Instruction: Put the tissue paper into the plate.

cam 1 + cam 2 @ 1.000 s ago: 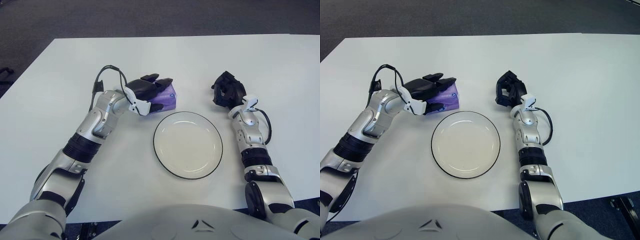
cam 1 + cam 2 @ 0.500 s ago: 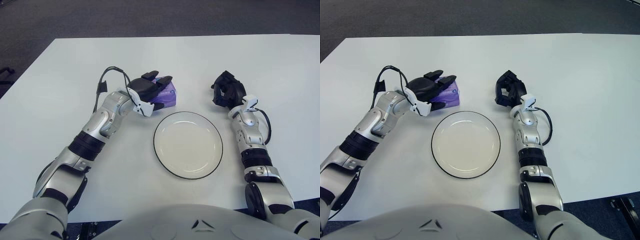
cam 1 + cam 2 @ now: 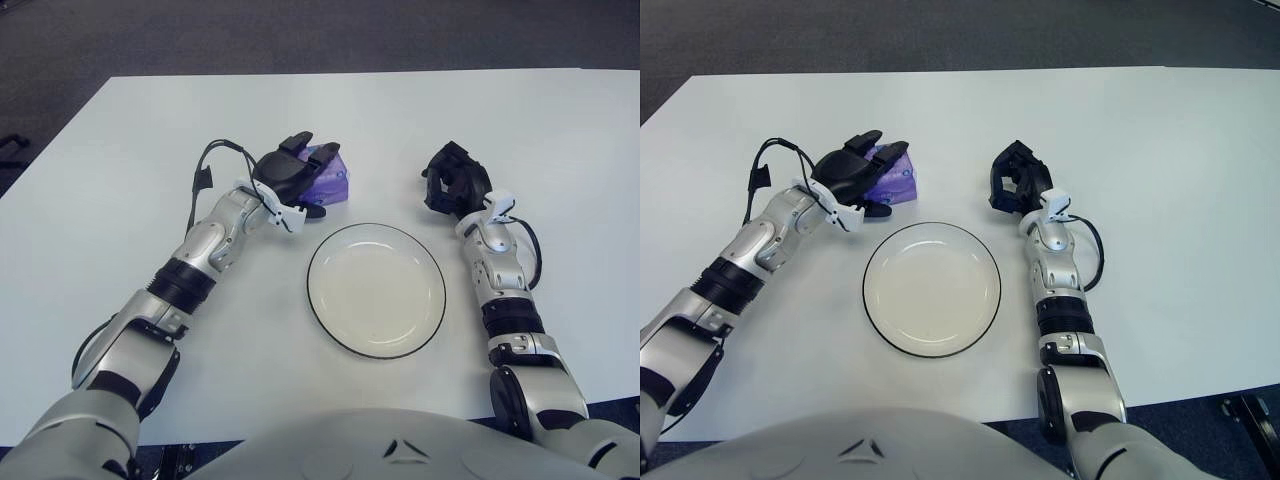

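1. Nearest to us, the round white plate with a thin dark rim (image 3: 376, 290) sits empty on the white counter (image 3: 520, 130), between our two arms.
2. Our right robot hand (image 3: 455, 183) shows just beyond the plate's right edge, its dark fingers curled in and holding nothing.
3. Farther back on the left, our left robot hand (image 3: 293, 178) lies over the small purple pack of tissue paper (image 3: 328, 183), fingers draped across its top; we cannot tell whether they grip it firmly.
4. The pack sits just beyond the plate's upper-left rim, apart from it.
5. We judge that we are in the grasping step. The next move calls for a firm hold, then a short lift and carry over the rim.
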You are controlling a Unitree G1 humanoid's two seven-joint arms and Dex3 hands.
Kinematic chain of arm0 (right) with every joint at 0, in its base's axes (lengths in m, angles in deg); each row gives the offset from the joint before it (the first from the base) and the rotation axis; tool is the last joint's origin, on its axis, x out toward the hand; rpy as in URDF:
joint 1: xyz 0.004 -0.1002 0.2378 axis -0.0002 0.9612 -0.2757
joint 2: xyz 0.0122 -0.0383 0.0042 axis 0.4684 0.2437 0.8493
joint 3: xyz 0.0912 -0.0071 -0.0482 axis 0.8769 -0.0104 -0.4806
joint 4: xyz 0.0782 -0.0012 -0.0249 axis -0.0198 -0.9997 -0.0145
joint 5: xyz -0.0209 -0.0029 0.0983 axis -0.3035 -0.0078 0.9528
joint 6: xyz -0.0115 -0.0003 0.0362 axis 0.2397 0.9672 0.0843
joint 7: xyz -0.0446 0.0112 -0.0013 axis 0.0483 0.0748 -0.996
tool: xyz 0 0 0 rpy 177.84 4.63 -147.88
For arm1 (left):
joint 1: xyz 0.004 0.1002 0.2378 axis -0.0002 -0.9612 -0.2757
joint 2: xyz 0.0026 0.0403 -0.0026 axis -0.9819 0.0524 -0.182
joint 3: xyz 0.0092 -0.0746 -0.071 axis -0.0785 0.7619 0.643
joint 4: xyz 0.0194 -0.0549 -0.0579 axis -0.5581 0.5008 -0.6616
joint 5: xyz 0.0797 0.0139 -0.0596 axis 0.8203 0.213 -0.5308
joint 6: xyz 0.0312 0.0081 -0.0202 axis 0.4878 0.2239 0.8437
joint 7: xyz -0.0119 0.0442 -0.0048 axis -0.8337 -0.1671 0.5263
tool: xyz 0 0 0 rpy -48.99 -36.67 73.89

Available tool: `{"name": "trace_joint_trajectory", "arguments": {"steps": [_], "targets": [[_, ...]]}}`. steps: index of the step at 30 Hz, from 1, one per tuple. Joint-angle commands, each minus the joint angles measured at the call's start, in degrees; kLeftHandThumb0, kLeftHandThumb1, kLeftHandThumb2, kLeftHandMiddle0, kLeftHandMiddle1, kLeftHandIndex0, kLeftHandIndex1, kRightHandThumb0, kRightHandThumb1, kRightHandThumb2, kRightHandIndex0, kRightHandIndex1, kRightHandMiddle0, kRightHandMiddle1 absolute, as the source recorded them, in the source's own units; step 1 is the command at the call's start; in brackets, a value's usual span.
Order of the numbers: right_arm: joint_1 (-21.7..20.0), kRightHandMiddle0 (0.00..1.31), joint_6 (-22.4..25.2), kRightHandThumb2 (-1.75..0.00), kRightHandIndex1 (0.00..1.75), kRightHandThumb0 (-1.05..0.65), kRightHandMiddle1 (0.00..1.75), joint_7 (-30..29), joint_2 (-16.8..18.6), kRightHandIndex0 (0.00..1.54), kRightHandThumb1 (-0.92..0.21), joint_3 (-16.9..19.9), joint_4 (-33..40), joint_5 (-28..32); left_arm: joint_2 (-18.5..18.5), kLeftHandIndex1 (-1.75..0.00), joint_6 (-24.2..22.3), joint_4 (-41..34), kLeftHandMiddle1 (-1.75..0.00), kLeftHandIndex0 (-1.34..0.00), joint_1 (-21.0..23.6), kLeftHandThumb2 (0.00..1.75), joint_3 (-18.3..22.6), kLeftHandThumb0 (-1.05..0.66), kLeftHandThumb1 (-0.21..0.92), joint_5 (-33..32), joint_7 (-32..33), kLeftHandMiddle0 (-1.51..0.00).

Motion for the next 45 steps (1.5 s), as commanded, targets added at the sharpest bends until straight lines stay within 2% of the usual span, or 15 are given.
{"name": "trace_joint_trajectory", "arguments": {"steps": [1, 3, 4, 5, 7, 9, 11, 12, 13, 14, 17, 25, 30, 37, 45], "targets": [[10.7, 0.55, 0.9, -1.22, 1.75, -0.46, 1.75, -0.6, 5.0, 1.02, -0.39, -1.1, -4.1, 0.0, 0.1, -0.49, 1.3, 7.0, -0.8, 0.0, -0.1, 0.7, -0.2, -0.65, 0.58, -0.3, 4.6, -0.03], [10.7, 0.56, 1.0, -1.23, 1.75, -0.46, 1.75, -0.7, 4.9, 1.02, -0.38, -1.2, -4.0, 0.0, 0.3, -0.54, 1.8, 8.2, -1.04, 0.0, 0.2, 0.8, -0.1, -0.59, 0.47, -0.9, 5.6, -0.01], [10.7, 0.56, 1.1, -1.23, 1.75, -0.46, 1.75, -0.7, 4.9, 1.02, -0.38, -1.2, -4.1, 0.0, 0.7, -0.55, 2.0, 8.8, -1.08, 0.0, 0.2, 0.81, 0.2, -0.58, 0.45, -1.7, 6.2, -0.01], [10.6, 0.56, 1.2, -1.23, 1.75, -0.46, 1.75, -0.7, 4.8, 1.02, -0.38, -1.2, -4.1, 0.0, 1.0, -0.62, 2.3, 9.3, -1.27, 0.0, 0.2, 0.87, 0.6, -0.52, 0.4, -2.5, 6.7, -0.01], [10.6, 0.56, 1.3, -1.23, 1.75, -0.46, 1.75, -0.7, 4.7, 1.01, -0.38, -1.2, -4.0, 0.0, 1.6, -0.72, 3.0, 10.4, -1.49, 0.0, 0.2, 0.95, 1.2, -0.44, 0.33, -4.1, 7.5, 0.0], [10.6, 0.56, 1.3, -1.24, 1.75, -0.46, 1.75, -0.6, 4.7, 1.01, -0.38, -1.3, -4.0, 0.0, 1.9, -0.86, 3.6, 11.6, -1.62, 0.0, 0.3, 1.03, 1.6, -0.31, 0.27, -5.7, 7.8, -0.06], [10.7, 0.56, 1.5, -1.24, 1.75, -0.46, 1.75, -0.5, 4.6, 1.01, -0.38, -1.3, -3.9, 0.0, 2.2, -1.09, 4.3, 12.7, -1.69, 0.0, 0.3, 1.14, 2.2, -0.17, 0.22, -7.5, 7.6, -0.14], [10.7, 0.56, 1.5, -1.24, 1.75, -0.46, 1.75, -0.5, 4.6, 1.0, -0.38, -1.3, -3.9, 0.1, 2.3, -1.13, 4.4, 13.1, -1.7, 0.0, 0.2, 1.15, 2.4, -0.14, 0.21, -8.2, 7.5, -0.16], [10.7, 0.56, 1.5, -1.24, 1.75, -0.46, 1.75, -0.4, 4.6, 1.0, -0.38, -1.3, -3.9, 0.1, 2.3, -1.21, 4.5, 13.2, -1.72, 0.0, 0.2, 1.14, 2.4, 0.06, 0.3, -8.5, 7.5, -0.27], [10.7, 0.56, 1.5, -1.23, 1.75, -0.46, 1.75, -0.4, 4.5, 1.0, -0.38, -1.3, -4.0, 0.1, 2.3, -1.26, 4.6, 13.4, -1.73, 0.0, 0.2, 1.13, 2.4, 0.19, 0.36, -8.7, 7.5, -0.35], [10.7, 0.55, 1.7, -1.22, 1.75, -0.46, 1.75, -0.4, 4.5, 1.0, -0.39, -1.3, -3.8, 0.1, 2.1, -1.37, 5.1, 14.1, -1.74, 0.0, 0.0, 1.13, 2.6, 0.34, 0.42, -9.9, 7.4, -0.44], [10.8, 0.55, 1.7, -1.22, 1.75, -0.46, 1.75, -0.4, 4.7, 1.01, -0.39, -1.3, -3.4, 0.1, 1.6, -1.68, 7.6, 17.6, -1.75, -0.01, 0.6, 1.14, 2.7, 0.42, 0.45, -11.1, 9.1, -0.49], [10.8, 0.56, 1.4, -1.23, 1.75, -0.46, 1.75, -0.4, 4.5, 1.01, -0.38, -1.4, -3.7, -0.1, 1.3, -1.74, 10.0, 20.8, -1.75, -0.08, 1.5, 1.15, 2.6, 0.43, 0.44, -11.8, 10.8, -0.49], [10.8, 0.57, 1.4, -1.25, 1.75, -0.46, 1.75, -0.2, 4.2, 1.01, -0.37, -1.6, -3.7, -0.3, 0.7, -1.75, 14.3, 23.3, -1.75, -0.4, 2.6, 1.3, 3.1, 0.47, 0.32, -12.8, 13.7, -0.59], [10.6, 0.58, 1.7, -1.26, 1.75, -0.47, 1.75, -0.2, 4.3, 1.01, -0.36, -1.6, -3.7, -0.2, -1.5, -1.75, 17.0, 19.2, -1.75, -0.62, 3.3, 1.39, 5.1, 0.49, 0.25, -15.4, 12.7, -0.65]]}}
